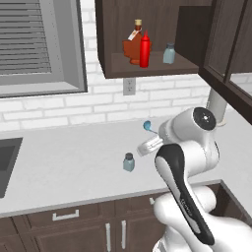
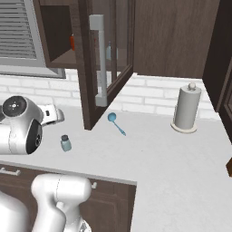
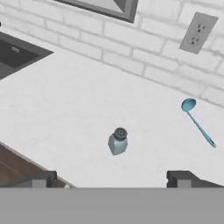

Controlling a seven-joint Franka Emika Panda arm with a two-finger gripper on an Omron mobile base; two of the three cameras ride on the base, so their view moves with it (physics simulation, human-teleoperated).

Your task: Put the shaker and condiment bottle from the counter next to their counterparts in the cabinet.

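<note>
The shaker, pale blue-grey with a dark cap, stands upright on the counter near its front edge. My gripper hangs open just above and to the right of it, with nothing between its fingers. The red condiment bottle stands on the shelf of the cabinet, right beside the orange-brown maple-leaf bottle. A second pale blue shaker sits further right on that shelf.
A blue spoon lies behind the shaker. The open cabinet door juts out over the counter. A paper towel roll stands at the right, a sink at the left.
</note>
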